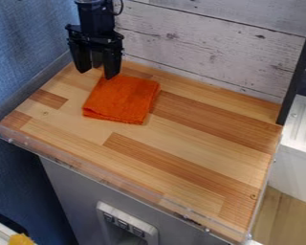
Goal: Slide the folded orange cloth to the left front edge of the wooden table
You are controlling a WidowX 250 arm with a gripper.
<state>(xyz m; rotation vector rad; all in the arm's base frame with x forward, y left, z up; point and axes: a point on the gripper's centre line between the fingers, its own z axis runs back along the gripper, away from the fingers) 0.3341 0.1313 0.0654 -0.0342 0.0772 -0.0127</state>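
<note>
The black gripper [97, 72] hangs down over the back left part of the wooden counter, its two fingers spread apart with a gap between them. A folded orange cloth [122, 99] lies flat on the counter just below and in front of it. The right finger's tip is over the cloth's back left corner; whether it touches the cloth I cannot tell. The left finger stands to the left of the cloth.
The wooden counter [181, 148] has a clear plastic lip along its front edge. A whitewashed plank wall [200, 45] rises behind it and a blue wall [25, 48] at the left. A black post [298, 72] stands at the back right, beside a white unit [299, 129].
</note>
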